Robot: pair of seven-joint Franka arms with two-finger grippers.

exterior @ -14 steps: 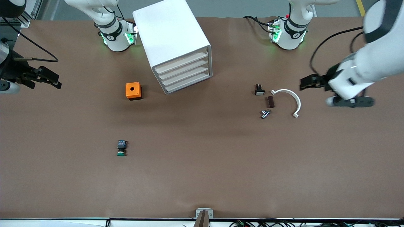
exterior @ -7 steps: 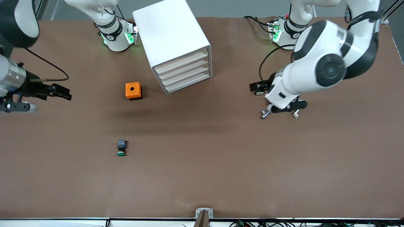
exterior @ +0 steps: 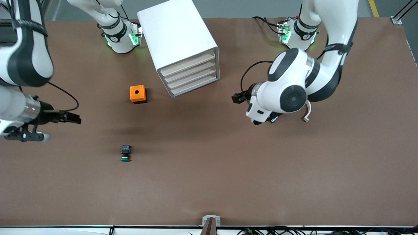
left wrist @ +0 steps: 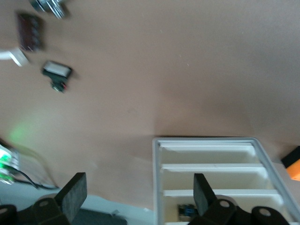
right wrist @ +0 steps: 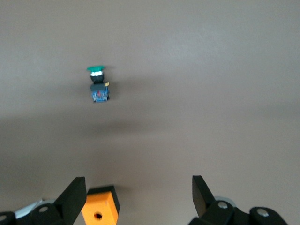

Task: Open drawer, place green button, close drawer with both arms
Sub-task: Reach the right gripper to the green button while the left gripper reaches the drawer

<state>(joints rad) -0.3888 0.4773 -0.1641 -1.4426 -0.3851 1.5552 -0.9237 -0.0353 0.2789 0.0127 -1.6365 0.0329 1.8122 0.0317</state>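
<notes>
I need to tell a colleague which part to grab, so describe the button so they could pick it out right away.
Start at the white cabinet, then the orange box beside it. Nearer the front camera lies the button, alone on bare table: tiny, green round cap, black-and-blue body.

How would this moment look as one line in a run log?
drawer: shut | button: on table, untouched | left pincer: open, over table | right pincer: open, over table

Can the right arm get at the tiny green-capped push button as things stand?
Probably yes. The right pincer is open over bare brown table toward the right arm's end, and nothing stands between it and the green-capped push button, which lies alone.
</notes>
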